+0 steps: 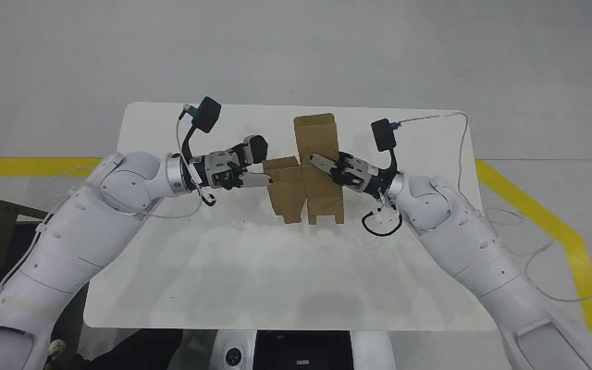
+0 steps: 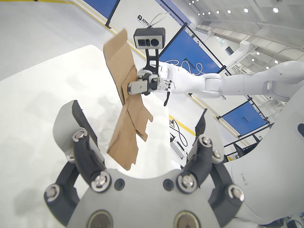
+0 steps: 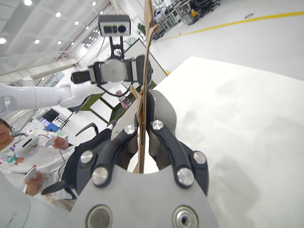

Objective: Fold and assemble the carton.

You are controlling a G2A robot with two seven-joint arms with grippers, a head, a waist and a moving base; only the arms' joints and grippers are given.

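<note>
Left gripper point(image 1: 262, 164) wide open, nothing in it, sitting just beside the carton's left flap; can't tell if it touches. Carton point(image 1: 301, 190) is flat brown cardboard, not yet boxed up, held in the air over the middle of the white table point(image 1: 185, 277). Right gripper point(image 1: 319, 161) clenched on the carton's right half, board pinched edge-on between both fingers point(image 3: 161, 110)

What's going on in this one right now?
The right gripper is shut on a flat brown cardboard carton, holding it up above the white table. The left gripper is open beside the carton, not gripping it. No box shape is formed yet.
</note>
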